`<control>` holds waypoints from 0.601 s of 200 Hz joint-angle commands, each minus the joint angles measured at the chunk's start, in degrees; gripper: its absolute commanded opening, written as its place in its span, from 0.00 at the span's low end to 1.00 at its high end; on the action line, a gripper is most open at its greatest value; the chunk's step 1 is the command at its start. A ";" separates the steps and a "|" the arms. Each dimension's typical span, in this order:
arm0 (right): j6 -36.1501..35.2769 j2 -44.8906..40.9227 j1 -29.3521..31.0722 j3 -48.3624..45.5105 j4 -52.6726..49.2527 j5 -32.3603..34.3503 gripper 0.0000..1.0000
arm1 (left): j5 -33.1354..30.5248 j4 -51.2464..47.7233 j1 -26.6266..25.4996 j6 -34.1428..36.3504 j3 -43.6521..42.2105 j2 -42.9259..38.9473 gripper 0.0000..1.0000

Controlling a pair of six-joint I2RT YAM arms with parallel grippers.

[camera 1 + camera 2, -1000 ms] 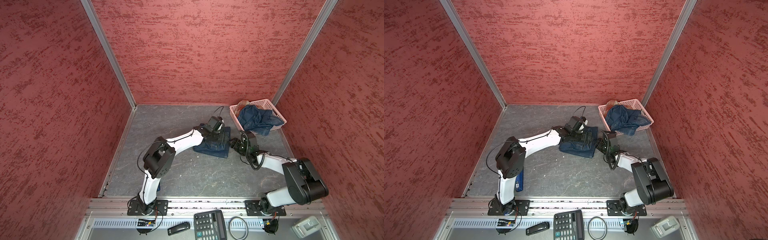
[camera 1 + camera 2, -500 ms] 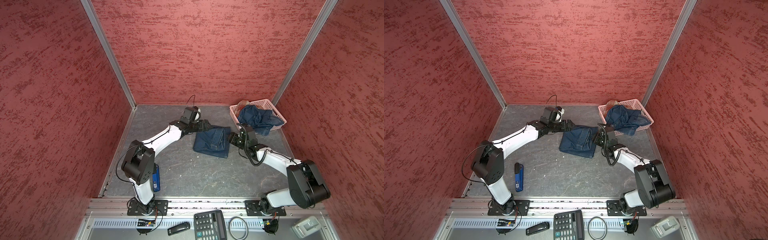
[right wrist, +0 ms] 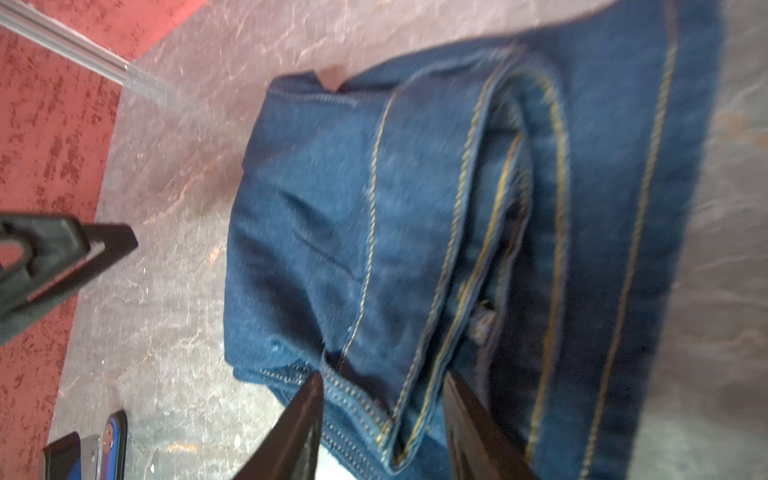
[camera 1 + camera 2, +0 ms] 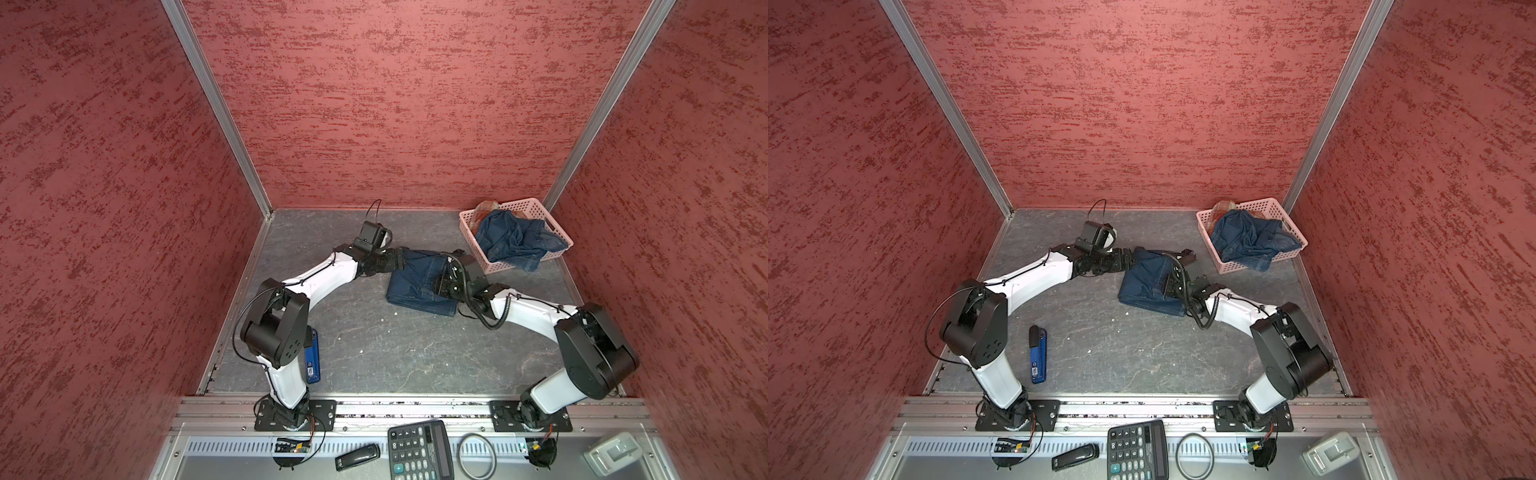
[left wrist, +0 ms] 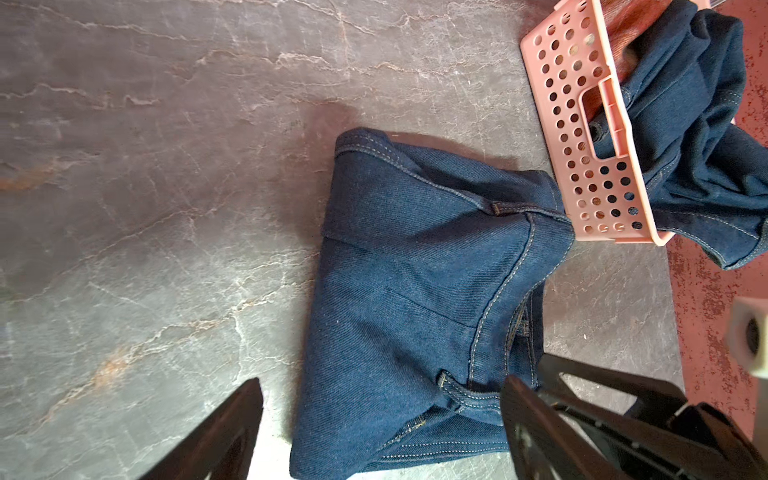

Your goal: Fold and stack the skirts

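Folded skirt (image 4: 415, 286) lies on the table (image 4: 374, 353) — basket (image 4: 468, 230) behind-right holds the other skirts (image 4: 511, 241).

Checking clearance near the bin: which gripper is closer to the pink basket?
Right. The right gripper is over the basket-side part of the folded denim skirt, just short of the pink basket. The left gripper is at the skirt's opposite corner, farther away.

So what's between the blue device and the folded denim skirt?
Between blue device and folded denim skirt: bare tabletop, a few white specks, seen in a top view.
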 commanded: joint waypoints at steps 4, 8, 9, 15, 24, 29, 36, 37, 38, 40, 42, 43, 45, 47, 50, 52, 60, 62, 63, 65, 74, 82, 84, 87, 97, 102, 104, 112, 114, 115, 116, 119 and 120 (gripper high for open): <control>3.39 1.50 1.04 0.74 -0.41 1.00 0.45 | -0.06 0.27 0.39 0.06 -0.71 0.58 0.90; 3.56 1.74 1.14 0.61 -0.27 1.00 0.45 | -0.02 0.41 0.39 0.06 -0.70 0.72 0.90; 3.59 1.81 1.19 0.60 -0.22 1.00 0.45 | 0.03 0.43 0.39 0.06 -0.67 0.74 0.90; 3.94 2.14 1.24 0.65 0.04 0.79 0.45 | 0.26 0.36 0.39 0.01 -0.69 0.76 0.90; 4.42 2.56 1.32 0.60 0.73 0.18 0.44 | 0.39 0.44 0.40 0.06 -0.71 0.92 0.90; 4.69 2.92 1.32 0.64 1.04 -0.17 0.44 | 0.46 0.53 0.40 0.06 -0.71 0.90 0.89; 5.03 3.48 1.33 0.76 1.38 -0.68 0.43 | 0.44 0.50 0.42 0.06 -0.89 0.78 0.90; 5.07 3.56 1.33 0.80 1.44 -0.72 0.43 | 0.44 0.48 0.41 0.06 -0.94 0.76 0.90; 5.14 3.64 1.34 0.83 1.47 -0.83 0.43 | 0.48 0.51 0.40 0.06 -0.96 0.80 0.90; 5.23 3.83 1.36 0.82 1.59 -0.95 0.43 | 0.51 0.52 0.39 0.06 -0.97 0.78 0.90; 5.29 4.01 1.34 0.85 1.68 -1.12 0.43 | 0.46 0.48 0.44 0.06 -1.02 0.76 0.90; 5.33 4.13 1.34 0.85 1.72 -1.25 0.42 | 0.49 0.47 0.46 0.02 -1.04 0.75 0.90; 5.43 4.28 1.29 0.85 1.76 -1.39 0.42 | 0.47 0.51 0.41 0.05 -1.06 0.75 0.90; 5.52 4.47 1.30 0.87 1.83 -1.62 0.42 | 0.45 0.54 0.40 0.06 -1.09 0.75 0.90; 5.72 4.76 1.33 1.04 1.86 -1.84 0.42 | 0.44 0.55 0.47 0.06 -1.14 0.61 0.90; 5.82 5.02 1.33 1.11 1.92 -2.08 0.42 | 0.48 0.55 0.41 0.06 -1.15 0.60 0.89; 6.19 5.42 1.30 1.13 2.31 -2.54 0.41 | 0.51 0.63 0.39 0.02 -1.29 0.50 0.90; 6.35 5.57 1.33 1.07 2.52 -2.70 0.41 | 0.48 0.64 0.39 0.05 -1.26 0.44 0.89; 6.39 5.61 1.37 1.01 2.63 -2.79 0.41 | 0.50 0.64 0.39 0.06 -1.29 0.42 0.89; 6.53 5.68 1.37 0.94 2.82 -2.89 0.41 | 0.52 0.64 0.41 0.02 -1.32 0.47 0.90; 7.10 6.03 1.34 0.68 4.07 -3.45 0.39 | 0.54 0.64 0.44 0.02 -1.42 0.43 0.90; 7.39 6.48 1.42 0.64 5.04 -3.94 0.37 | 0.51 0.68 0.45 0.06 -1.52 0.38 0.89; 7.44 6.63 1.38 0.54 5.48 -4.11 0.36 | 0.46 0.65 0.45 0.06 -1.53 0.39 0.90; 7.58 6.66 1.35 0.51 5.88 -4.24 0.35 | 0.47 0.65 0.48 0.06 -1.55 0.35 0.90; 8.00 6.87 1.42 0.18 7.62 -4.45 0.26 | 0.52 0.62 0.47 0.06 -1.51 0.34 0.90; 8.11 6.79 1.37 0.26 8.10 -4.39 0.20 | 0.48 0.62 0.53 0.06 -1.57 0.37 0.89; 8.17 6.75 1.36 0.24 8.27 -4.37 0.18 | 0.49 0.63 0.47 0.00 -1.52 0.39 0.89; 8.13 6.40 1.35 0.57 8.25 -3.94 0.08 | 0.39 0.48 0.65 0.12 -1.30 0.37 0.89; 8.12 6.17 1.37 0.71 8.06 -3.70 0.06 | 0.43 0.42 0.61 0.14 -1.30 0.34 0.90; 8.12 6.17 1.37 0.71 8.06 -3.70 0.06 | 0.43 0.40 0.59 0.15 -1.32 0.33 0.89; 8.07 6.13 1.35 0.74 7.99 -3.59 0.06 | 0.39 0.43 0.62 0.19 -1.28 0.32 0.90; 8.09 5.78 1.42 1.02 7.63 -3.26 0.03 | 0.33 0.30 0.71 0.23 -1.19 0.24 0.90; 8.00 5.63 1.42 1.07 7.51 -3.15 0.02 | 0.30 0.30 0.68 0.19 -1.22 0.23 0.90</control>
